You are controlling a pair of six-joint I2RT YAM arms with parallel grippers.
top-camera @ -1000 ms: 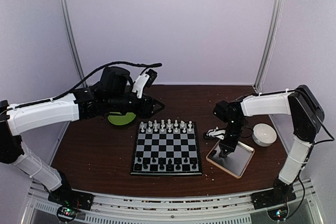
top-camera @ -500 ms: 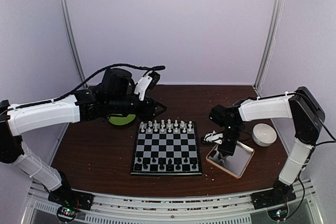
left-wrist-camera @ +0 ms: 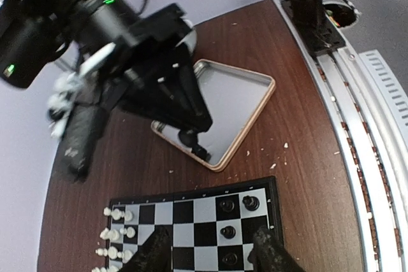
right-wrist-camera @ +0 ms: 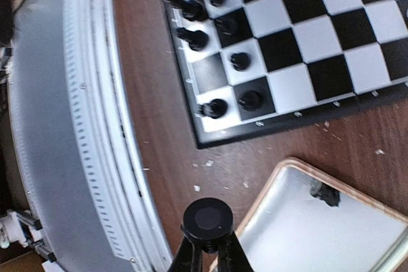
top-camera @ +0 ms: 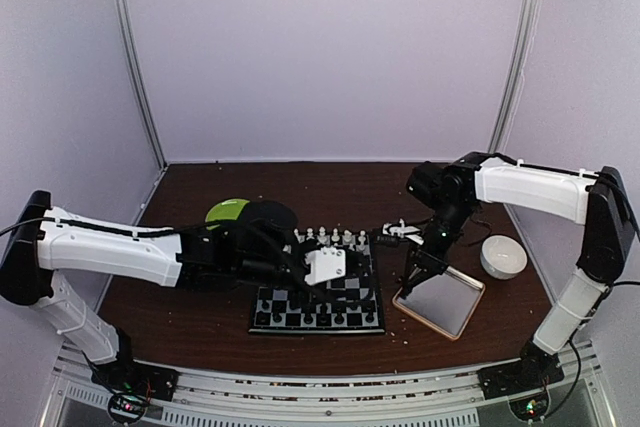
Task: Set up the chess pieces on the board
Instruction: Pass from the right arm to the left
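Reaching down by the tray (top-camera: 455, 309), right claw (top-camera: 410, 278) pinching a black piece (right-wrist-camera: 207, 219); left claw (left-wrist-camera: 210, 251) parted above board (left-wrist-camera: 207, 212).

Top view: my left arm (top-camera: 120, 247) overlies the board (top-camera: 340, 305), hiding many of its left and middle squares, and covers part of the green plate (top-camera: 225, 211). The chess pieces (top-camera: 347, 239) are too small to rank.

Left wrist view: the bottom edge cuts off the board and my left gripper (left-wrist-camera: 210, 250).

Right wrist view: my right gripper (right-wrist-camera: 206, 237) runs off the bottom edge. The black piece (right-wrist-camera: 207, 219) it clamps shows its round base. The tray (right-wrist-camera: 280, 167) is cut off too.
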